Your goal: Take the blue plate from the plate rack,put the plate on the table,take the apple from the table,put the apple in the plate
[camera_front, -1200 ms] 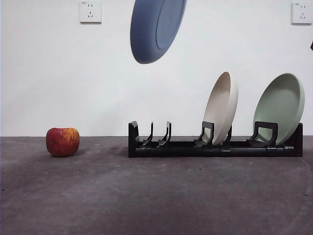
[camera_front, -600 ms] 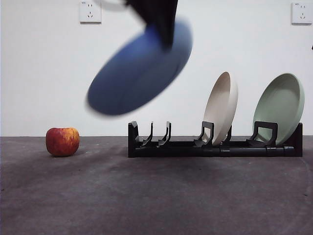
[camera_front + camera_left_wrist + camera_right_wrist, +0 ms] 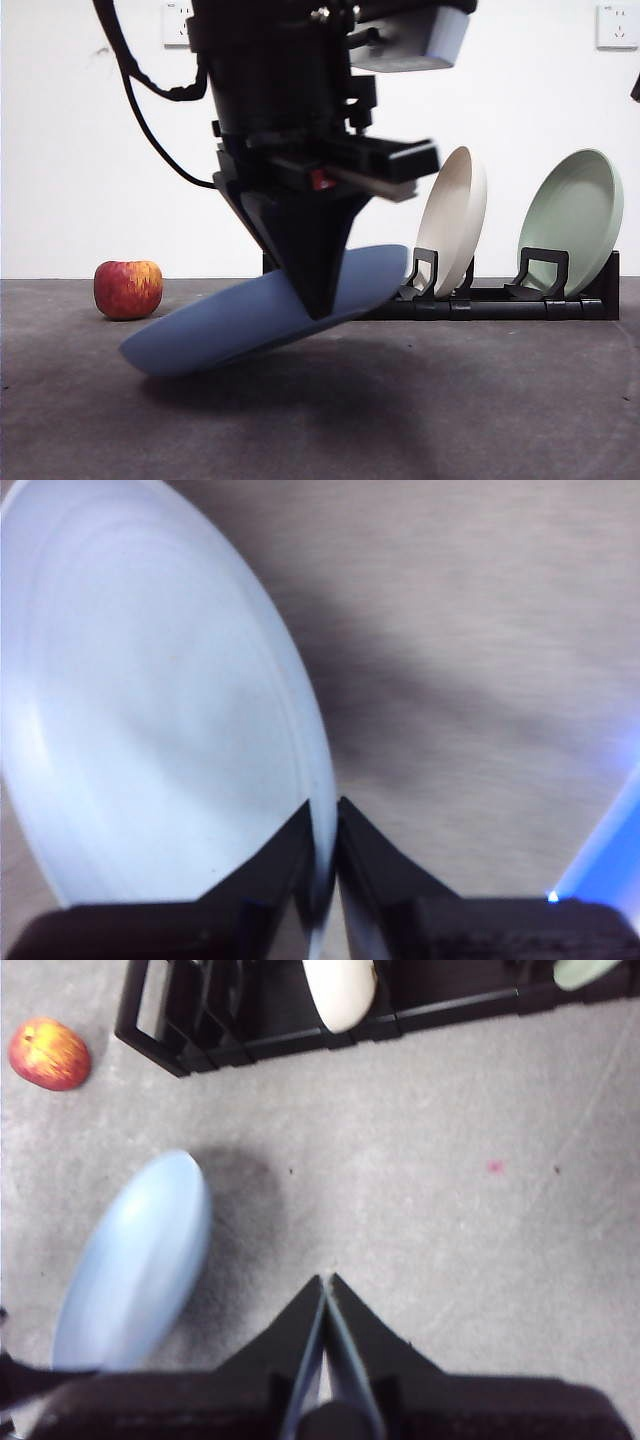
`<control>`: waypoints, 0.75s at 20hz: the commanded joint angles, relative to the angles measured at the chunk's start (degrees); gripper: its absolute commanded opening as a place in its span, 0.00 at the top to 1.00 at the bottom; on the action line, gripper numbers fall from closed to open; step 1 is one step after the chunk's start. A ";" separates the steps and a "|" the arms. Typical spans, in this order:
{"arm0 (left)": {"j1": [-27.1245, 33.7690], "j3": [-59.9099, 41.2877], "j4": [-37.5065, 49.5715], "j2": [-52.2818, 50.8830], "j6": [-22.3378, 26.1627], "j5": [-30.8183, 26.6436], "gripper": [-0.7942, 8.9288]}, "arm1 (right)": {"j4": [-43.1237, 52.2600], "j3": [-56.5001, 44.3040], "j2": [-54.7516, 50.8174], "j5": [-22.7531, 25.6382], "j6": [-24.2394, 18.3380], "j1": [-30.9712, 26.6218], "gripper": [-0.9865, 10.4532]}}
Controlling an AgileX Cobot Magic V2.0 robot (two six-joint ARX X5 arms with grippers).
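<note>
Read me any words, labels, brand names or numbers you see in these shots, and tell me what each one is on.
None can be read.
Blue plate, beige plate, pale green plate, apple, plate rack: no text.
Wall sockets: no readable marking.
Left gripper, shut on the blue plate: no readable label.
</note>
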 commanded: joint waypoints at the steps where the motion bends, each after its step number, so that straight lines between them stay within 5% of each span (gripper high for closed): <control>1: -0.46 -0.70 -0.35 1.51 0.09 4.52 0.93 | 0.24 0.13 0.17 -0.22 -0.68 0.07 0.92; 7: -0.39 -0.70 -3.80 7.30 -0.33 5.95 0.90 | 0.44 0.13 0.17 -0.39 -0.68 0.07 0.91; 11: -0.39 0.22 -4.26 6.86 -1.14 6.40 0.50 | 0.26 0.13 0.17 -1.46 -1.01 0.07 0.87; 15: -0.39 5.70 -8.96 5.90 -1.68 6.38 0.46 | 2.21 0.15 0.17 -2.34 -1.55 2.47 0.65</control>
